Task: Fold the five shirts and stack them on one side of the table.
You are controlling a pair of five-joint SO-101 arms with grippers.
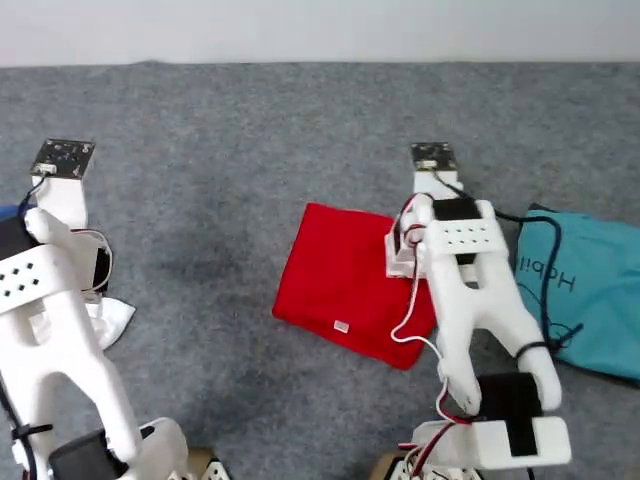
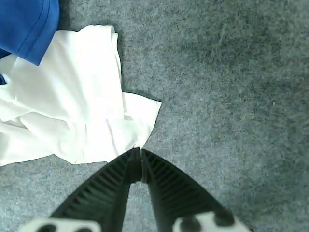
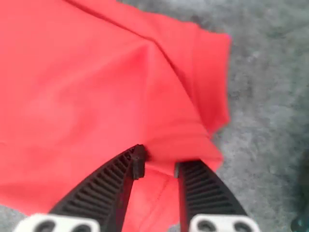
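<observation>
Fingers (image 3: 120, 188) pinching red shirt (image 3: 87, 96), teal shirt (image 1: 590, 300) cropped

A red folded cloth shirt (image 1: 335, 285) lies mid-frame on the grey carpeted desk (image 1: 220, 150), its right edge under a white robot arm (image 1: 470, 290). A teal fabric shirt (image 1: 590, 290) sits at the right edge (partly cut off). A crumpled white cloth shirt (image 1: 110, 318) shows at lower left beneath the other white arm (image 1: 50, 310).

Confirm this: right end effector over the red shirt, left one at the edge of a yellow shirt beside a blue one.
Wrong colour: the left wrist view shows the left end effector at the edge of a white shirt, not yellow. The blue shirt beside it and the right end effector over the red shirt stand.
</observation>
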